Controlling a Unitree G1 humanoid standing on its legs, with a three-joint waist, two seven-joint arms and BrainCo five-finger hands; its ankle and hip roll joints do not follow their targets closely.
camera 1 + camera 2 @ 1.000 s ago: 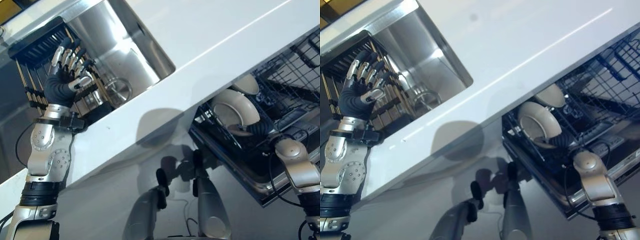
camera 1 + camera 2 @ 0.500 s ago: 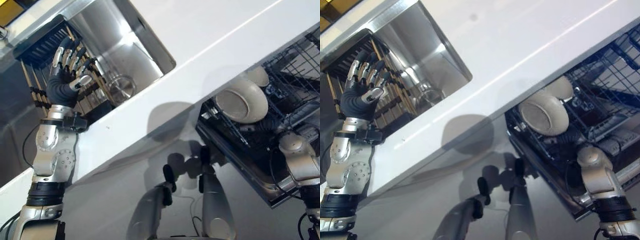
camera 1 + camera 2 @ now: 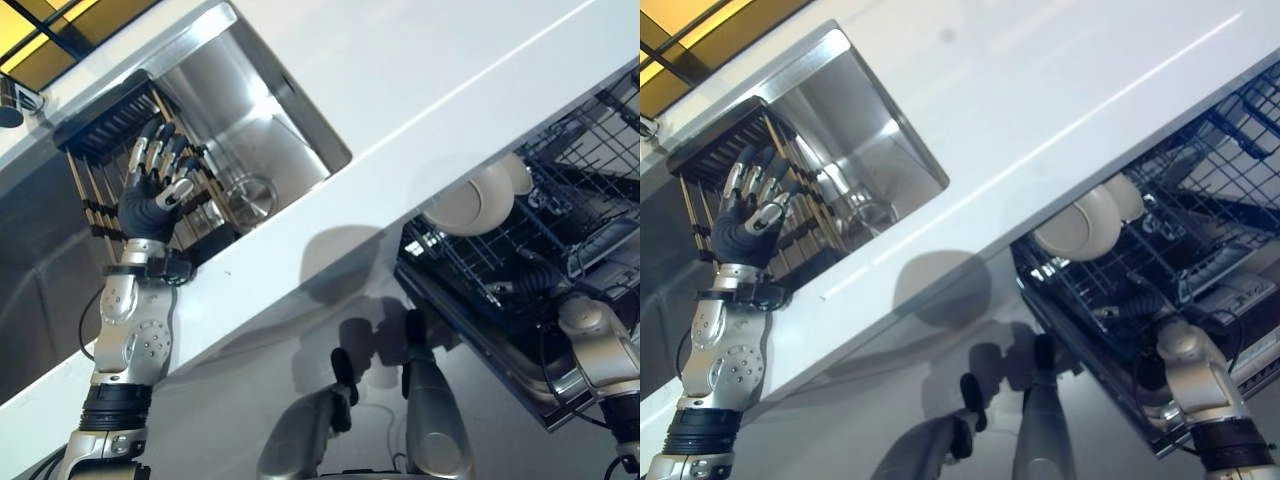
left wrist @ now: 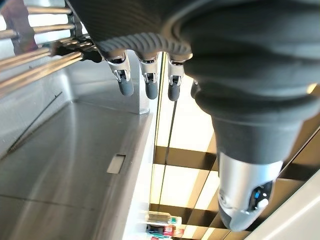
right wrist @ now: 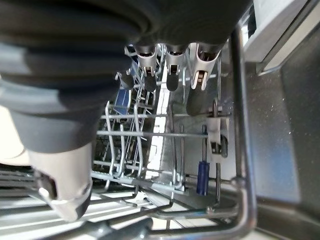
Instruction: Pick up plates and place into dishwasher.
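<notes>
Below the white table (image 3: 420, 90), a dark wire dishwasher rack (image 3: 520, 270) holds two round cream plates (image 3: 470, 200). The right hand (image 5: 170, 65) hangs open and empty inside it. The left hand (image 3: 150, 185), fingers spread, holds nothing beside the black slatted drying rack (image 3: 100, 125) at the steel sink (image 3: 250, 130).

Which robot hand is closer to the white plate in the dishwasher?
The right. The right robot hand is inside the dishwasher rack, just below the plate; the left robot hand is raised by the sink rack, far across the counter.
</notes>
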